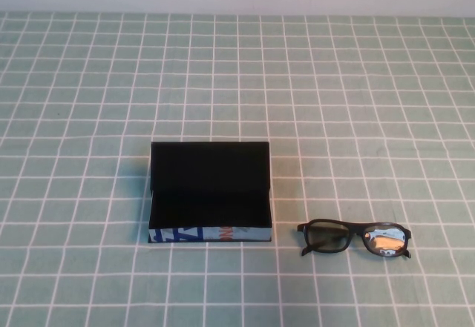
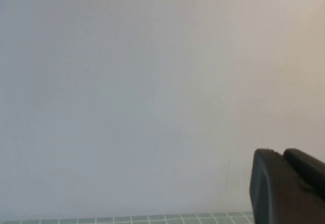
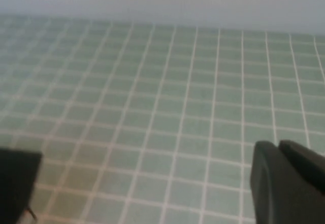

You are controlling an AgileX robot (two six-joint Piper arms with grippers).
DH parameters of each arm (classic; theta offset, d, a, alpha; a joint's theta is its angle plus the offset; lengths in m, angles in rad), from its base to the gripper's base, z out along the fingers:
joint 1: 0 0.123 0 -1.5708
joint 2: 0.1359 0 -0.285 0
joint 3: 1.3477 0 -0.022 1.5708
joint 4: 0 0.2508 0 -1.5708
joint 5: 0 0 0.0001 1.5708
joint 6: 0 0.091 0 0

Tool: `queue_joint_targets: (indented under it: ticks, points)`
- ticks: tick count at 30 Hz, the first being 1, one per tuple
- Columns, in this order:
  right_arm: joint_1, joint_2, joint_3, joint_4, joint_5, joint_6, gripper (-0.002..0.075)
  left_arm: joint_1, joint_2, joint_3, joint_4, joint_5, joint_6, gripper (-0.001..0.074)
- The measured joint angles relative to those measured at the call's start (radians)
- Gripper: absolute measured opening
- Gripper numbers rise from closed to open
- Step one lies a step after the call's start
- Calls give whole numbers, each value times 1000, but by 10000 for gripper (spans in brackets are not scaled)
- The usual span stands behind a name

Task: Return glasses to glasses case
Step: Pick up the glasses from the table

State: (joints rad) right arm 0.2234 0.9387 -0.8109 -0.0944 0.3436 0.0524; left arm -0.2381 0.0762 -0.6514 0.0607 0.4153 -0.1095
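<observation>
1 glasses (image 1: 355, 238) | long axis left-right | lenses face robot | beside glasses case (image 1: 209, 191)

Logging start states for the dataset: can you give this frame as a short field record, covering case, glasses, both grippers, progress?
glasses case: open, lid up, black interior holds nothing, patterned front faces the robot
glasses: flat on tablecloth, right of the case, apart from it
left gripper: raised, faces the wall, holds nothing
right gripper: shut, above the tablecloth, holds nothing
progress: glasses not yet picked up
</observation>
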Motion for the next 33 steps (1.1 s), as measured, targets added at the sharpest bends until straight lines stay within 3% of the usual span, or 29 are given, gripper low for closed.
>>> queue_joint_targets:
  ticks: [9,15,25,29,33]
  points:
    - [0,210,-123,-62,325,-159,-11,0,9,0,41,108,0,1]
    - [22,373,-317,46,565,-371,-11,0,105,0,111,249,-61,2]
    - [183,559,-425,253,647,-829,-8,0,293,0,99,256,-83,2]
    - [248,646,-425,212,677,-888,48,0,325,0,97,223,-85,1]
    - [258,713,-425,175,680,-898,192,0,332,0,97,194,-85,1]
